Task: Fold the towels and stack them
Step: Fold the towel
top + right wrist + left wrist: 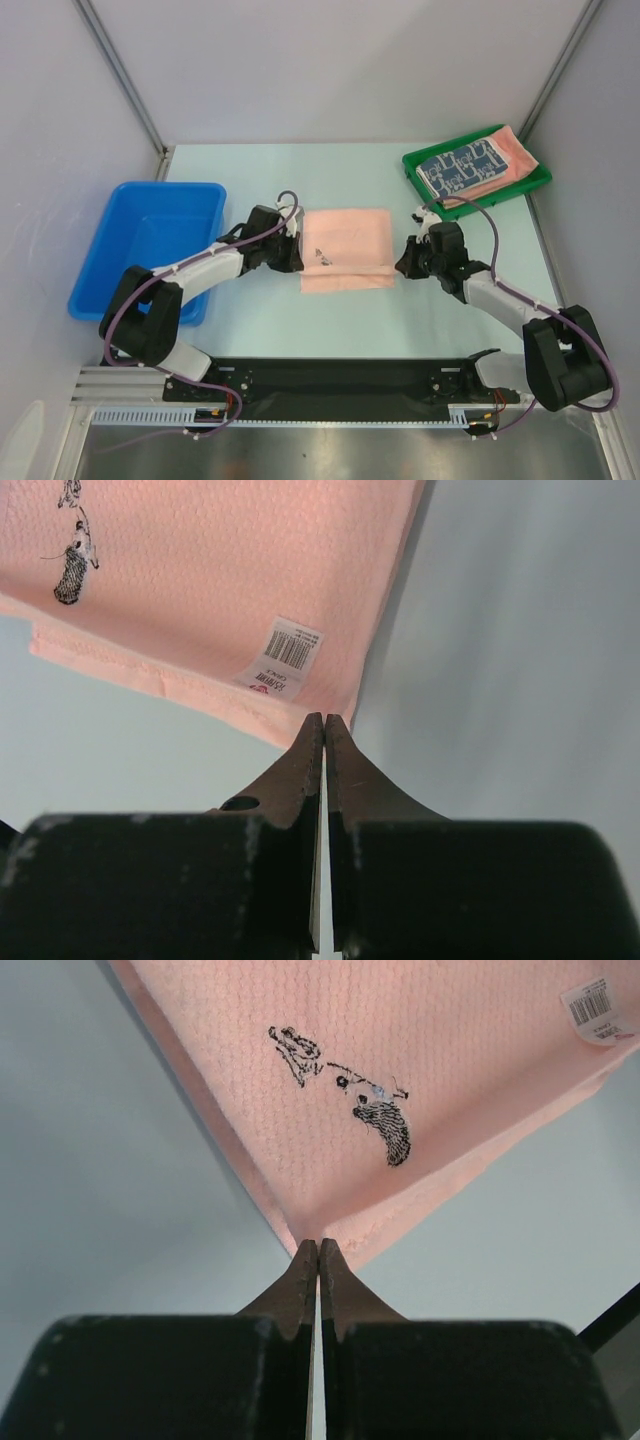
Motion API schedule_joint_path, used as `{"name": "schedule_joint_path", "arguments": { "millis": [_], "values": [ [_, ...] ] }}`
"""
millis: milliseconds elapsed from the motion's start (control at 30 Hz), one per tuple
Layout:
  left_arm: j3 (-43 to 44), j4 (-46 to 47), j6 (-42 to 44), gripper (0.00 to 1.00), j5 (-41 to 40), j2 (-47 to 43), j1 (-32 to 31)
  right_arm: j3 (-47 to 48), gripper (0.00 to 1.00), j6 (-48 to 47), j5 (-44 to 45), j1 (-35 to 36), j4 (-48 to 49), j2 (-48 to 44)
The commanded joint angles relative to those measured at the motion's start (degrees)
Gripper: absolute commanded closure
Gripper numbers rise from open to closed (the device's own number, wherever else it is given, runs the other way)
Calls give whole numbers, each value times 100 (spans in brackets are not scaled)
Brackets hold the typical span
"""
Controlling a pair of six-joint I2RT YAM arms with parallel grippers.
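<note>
Item: salmon-pink towel (347, 250), one, folded to a rectangle, on the table (300, 180) with the near edge of its upper layer held up, directly between the two claws. A lower layer sticks out as a strip along its near edge.
- Marks: one dark embroidered motif (385, 1125) nearer the left claw; one barcode label (283, 660) nearer the right claw.
- Both wrist views cut the cloth off at the frame edges.

Left claw (318, 1245): jaws pressed together, tips at a corner of the towel. Cloth is nipped between them.

Right claw (324, 720): jaws likewise pressed together, tips at the corner just beside the label. Again cloth is held.

Other towels: two, beyond the right claw and outward, well apart from it.
- Dark blue patterned towel (462, 165) lies on top.
- Second salmon-pink towel (515, 150) lies under it, largely covered, showing only at the edges.
- Both sit in the green tray (415, 170), one, at the far right corner, slightly askew.

Blue bin (150, 235): one, outward of the left claw, near the table's left edge.

Room: table surface shows past both claws to the back wall, and as a strip between the towel and the arm bases. Walls close both sides.

Count: three towels, two claws, one tray, one bin.
</note>
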Motion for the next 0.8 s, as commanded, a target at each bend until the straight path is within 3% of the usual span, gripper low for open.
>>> {"name": "schedule_joint_path", "arguments": {
  "millis": [0,100,167,233,333,500,600,767],
  "values": [
    [-116,203,-203,99,-225,-118,-92,-16,100,186,104,71,82,63],
    [-248,212,-256,99,-374,-180,-171,-34,100,239,122,141,65,142],
    [-274,160,-300,89,-462,-145,-198,-60,97,292,183,150,65,186],
    [-266,89,-335,84,-550,-118,-276,-69,87,336,201,150,-146,169],
    [-283,-25,-458,67,-559,-232,-391,18,75,371,183,159,-347,38],
    [-213,-289,-730,63,-480,-732,-444,247,61,555,394,168,-814,-357],
    [-73,-447,-880,58,-629,-699,-452,282,61,679,342,176,-762,-376],
    [-10,-229,-1038,62,-270,-215,-444,230,67,723,113,185,-384,36]
  ]
}}
